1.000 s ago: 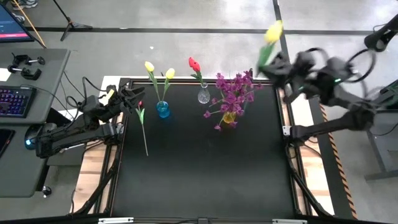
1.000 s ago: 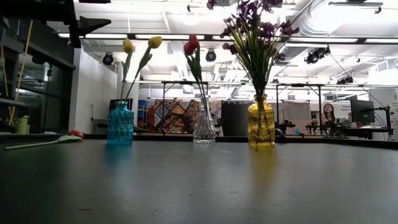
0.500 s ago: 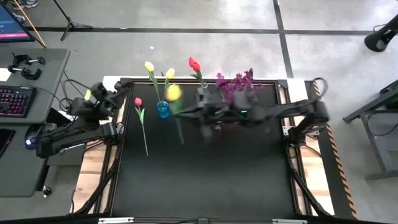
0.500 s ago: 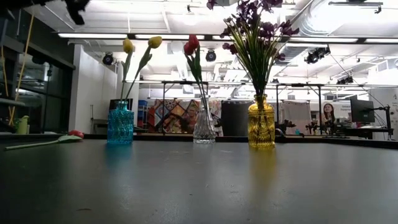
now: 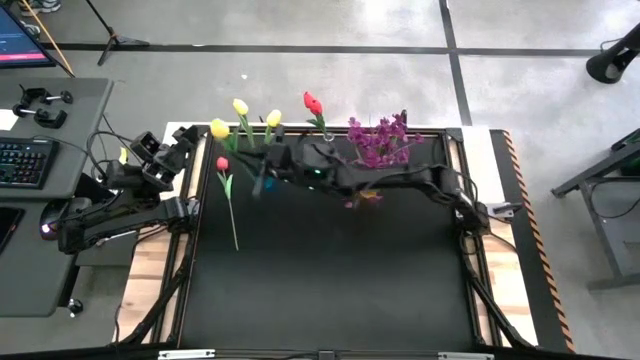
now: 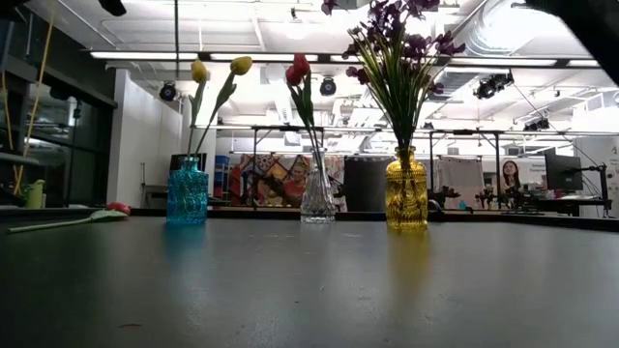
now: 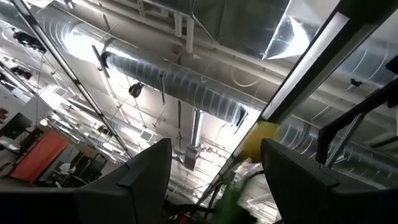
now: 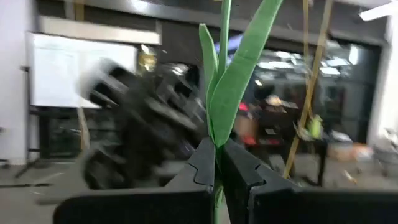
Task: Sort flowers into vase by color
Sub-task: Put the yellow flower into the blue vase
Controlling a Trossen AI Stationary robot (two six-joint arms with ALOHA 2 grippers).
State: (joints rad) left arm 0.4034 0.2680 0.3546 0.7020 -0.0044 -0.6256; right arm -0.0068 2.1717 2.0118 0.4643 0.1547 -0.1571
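Yellow tulip [image 5: 219,128] stands clamped by its stem in the right tool [image 5: 262,172], above the blue vase [image 6: 187,190].

Setting: open-plan robotics lab or workshop with industrial fit-out. Evidence: exposed silver ceiling ducts [image 7: 186,81], strip lights [image 6: 280,55], taped concrete floor [image 5: 330,70], black work table [image 5: 330,290]; left-hand desk [image 5: 40,250] with keyboard [image 5: 20,162]; far benches with a monitor [image 6: 561,172].

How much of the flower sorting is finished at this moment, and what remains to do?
Done: two yellow tulips stand in the blue vase, one red tulip in the clear vase, purple sprigs in the yellow vase. In hand: the right gripper holds another yellow tulip near the blue vase. Left: a red tulip lying on the table.
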